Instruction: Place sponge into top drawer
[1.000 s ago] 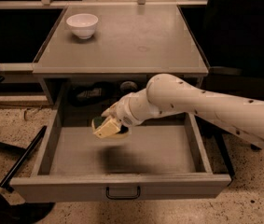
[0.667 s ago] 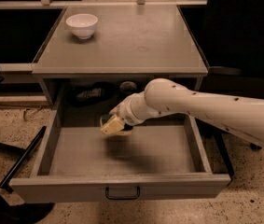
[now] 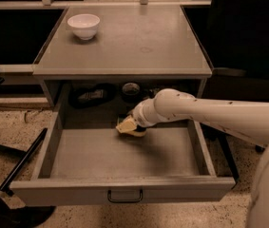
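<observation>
The top drawer point(image 3: 124, 190) is pulled wide open, its grey floor bare at the front and its dark pull handle point(image 3: 124, 196) at the front centre. My white arm reaches in from the right. My gripper point(image 3: 130, 126) is inside the drawer near its back, low over the floor. It is shut on the sponge point(image 3: 126, 126), whose yellow foam shows at the gripper's tip. The green top of the sponge is hidden. I cannot tell whether the sponge touches the drawer floor.
A white bowl point(image 3: 83, 25) stands at the back left of the grey tabletop point(image 3: 134, 42). Dark objects point(image 3: 92, 96) and a round can-like thing point(image 3: 130, 88) sit inside the drawer, at its shadowed back. A black bar point(image 3: 22, 161) lies on the speckled floor at left.
My gripper has carried the sponge to the right and toward the back of the drawer, and lower toward its floor.
</observation>
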You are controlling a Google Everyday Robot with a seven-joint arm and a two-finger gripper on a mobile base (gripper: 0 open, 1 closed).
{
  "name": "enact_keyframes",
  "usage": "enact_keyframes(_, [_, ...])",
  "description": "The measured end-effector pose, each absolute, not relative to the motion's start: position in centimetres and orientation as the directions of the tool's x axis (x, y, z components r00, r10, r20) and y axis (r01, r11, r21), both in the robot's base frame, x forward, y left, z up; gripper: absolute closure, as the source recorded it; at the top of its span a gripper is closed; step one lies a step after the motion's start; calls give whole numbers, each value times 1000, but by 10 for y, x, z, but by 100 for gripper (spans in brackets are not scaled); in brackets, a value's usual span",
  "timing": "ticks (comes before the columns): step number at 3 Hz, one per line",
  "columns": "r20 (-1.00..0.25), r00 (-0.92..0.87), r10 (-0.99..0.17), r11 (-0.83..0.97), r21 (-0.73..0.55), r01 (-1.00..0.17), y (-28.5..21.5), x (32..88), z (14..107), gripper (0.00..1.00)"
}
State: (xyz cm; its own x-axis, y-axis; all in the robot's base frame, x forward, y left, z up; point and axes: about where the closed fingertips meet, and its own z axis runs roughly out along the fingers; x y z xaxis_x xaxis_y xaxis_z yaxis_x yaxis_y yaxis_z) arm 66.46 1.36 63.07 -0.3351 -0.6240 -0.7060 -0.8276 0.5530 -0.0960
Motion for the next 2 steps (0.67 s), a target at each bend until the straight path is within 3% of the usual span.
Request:
enact_keyframes(1, [-725, -393, -565, 579, -9, -816, 13, 673, 609, 100])
enact_keyframes(2, [-728, -396, -559, 578, 1, -816, 14, 674, 610, 100])
